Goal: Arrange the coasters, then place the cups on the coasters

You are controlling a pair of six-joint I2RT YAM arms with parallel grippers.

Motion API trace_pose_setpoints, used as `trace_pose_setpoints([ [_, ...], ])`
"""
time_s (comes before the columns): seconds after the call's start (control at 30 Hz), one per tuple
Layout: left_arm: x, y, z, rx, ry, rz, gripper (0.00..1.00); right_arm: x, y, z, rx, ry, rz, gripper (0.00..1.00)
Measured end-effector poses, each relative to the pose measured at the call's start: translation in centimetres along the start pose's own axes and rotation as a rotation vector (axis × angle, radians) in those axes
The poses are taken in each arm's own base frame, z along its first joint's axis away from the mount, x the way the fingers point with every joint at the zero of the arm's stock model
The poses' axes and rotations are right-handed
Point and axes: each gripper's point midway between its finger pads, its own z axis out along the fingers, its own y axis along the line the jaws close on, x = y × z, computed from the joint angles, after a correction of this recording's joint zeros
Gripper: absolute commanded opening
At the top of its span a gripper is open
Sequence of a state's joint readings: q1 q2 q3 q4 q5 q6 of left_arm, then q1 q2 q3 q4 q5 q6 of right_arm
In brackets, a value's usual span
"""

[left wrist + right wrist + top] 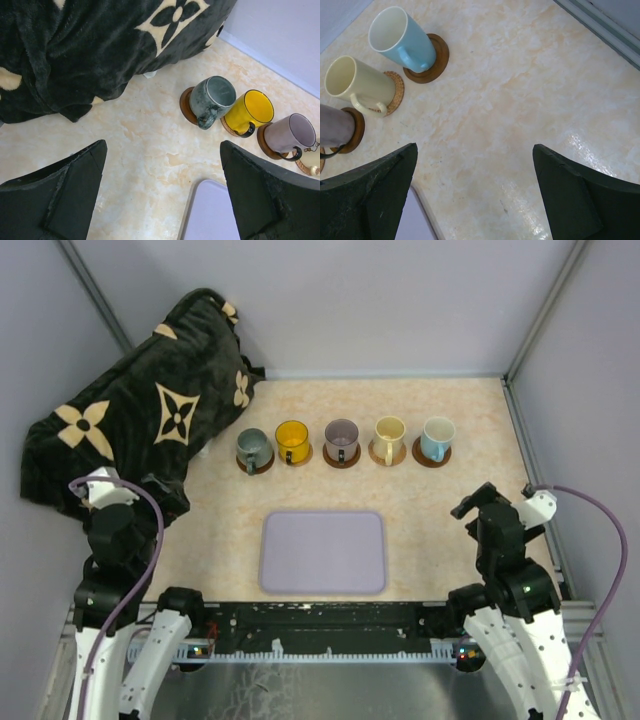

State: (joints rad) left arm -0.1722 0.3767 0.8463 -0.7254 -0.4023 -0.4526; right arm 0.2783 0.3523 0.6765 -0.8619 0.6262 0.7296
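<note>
Black left claw spread wide, empty, above tabletop | right claw likewise released | five cups on coasters, far row | mauve cup cut off in right wrist view | blanket hides far-left corner

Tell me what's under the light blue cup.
A dark brown coaster sits under the light blue cup, its rim showing beside the base. The coaster's middle is hidden by the cup.

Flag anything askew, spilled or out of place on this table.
Only the black blanket heaped in the far-left corner looks out of place, its edge near the grey-green cup. All five cups stand upright on coasters; nothing spilled.
</note>
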Motion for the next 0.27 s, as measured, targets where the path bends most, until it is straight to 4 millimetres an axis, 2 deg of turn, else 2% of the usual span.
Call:
trace_pose_setpoints([
  [0.27,0.37,-0.08,0.37,-0.013,0.025,-0.011,0.99,-0.08,0.13,0.01,-0.005,-0.002,0.001,0.99],
])
